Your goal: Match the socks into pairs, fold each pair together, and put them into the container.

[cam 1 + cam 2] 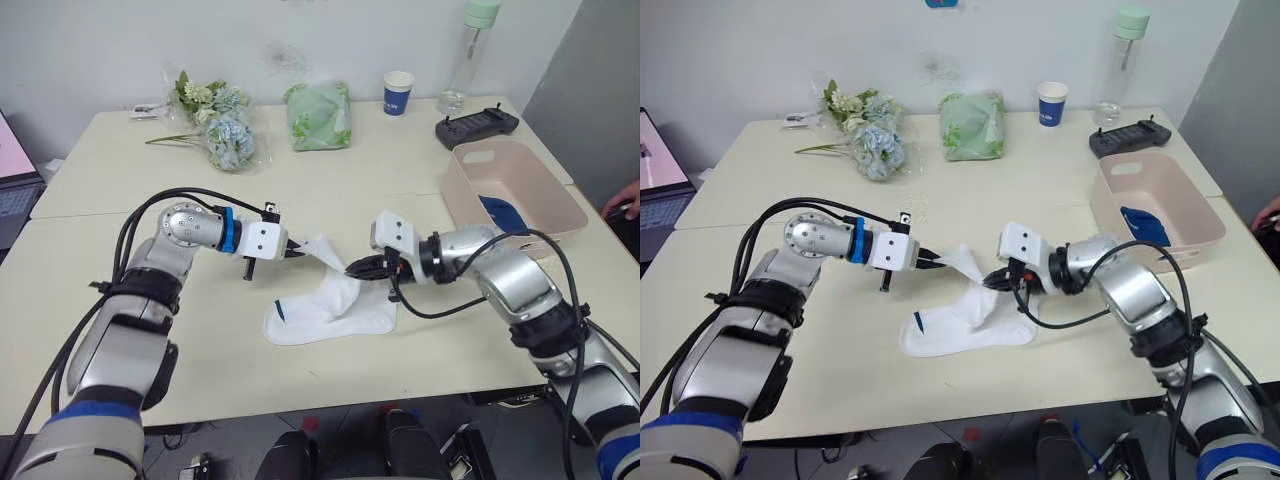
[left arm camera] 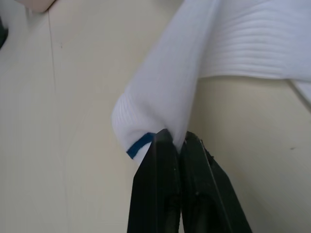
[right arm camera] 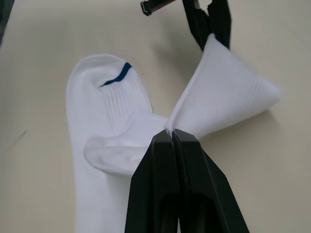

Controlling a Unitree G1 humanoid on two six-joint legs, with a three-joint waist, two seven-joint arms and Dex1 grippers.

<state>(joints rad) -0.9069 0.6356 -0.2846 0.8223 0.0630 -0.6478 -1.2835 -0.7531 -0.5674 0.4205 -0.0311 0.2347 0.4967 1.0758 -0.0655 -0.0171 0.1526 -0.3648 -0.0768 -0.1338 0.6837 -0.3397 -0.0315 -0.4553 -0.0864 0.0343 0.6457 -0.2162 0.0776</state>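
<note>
Cream bench point(image 1: 120, 300), white socks point(image 1: 335, 310) at its middle.
Left tool point(image 1: 297, 252) and right tool point(image 1: 352, 268) each pinch the upper sock's raised end, fingers closed on fabric.

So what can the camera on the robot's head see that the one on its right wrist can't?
The left eye view alone takes in the whole table: the pink container with something dark blue inside, the paper cup, the green bag, the flowers, a bottle, a black controller and both arms. The right wrist view alone shows, close up, the right gripper with its fingers shut on a fold of white sock. Both show the left gripper pinching that sock's other end, lifted above a second white sock lying flat.
</note>
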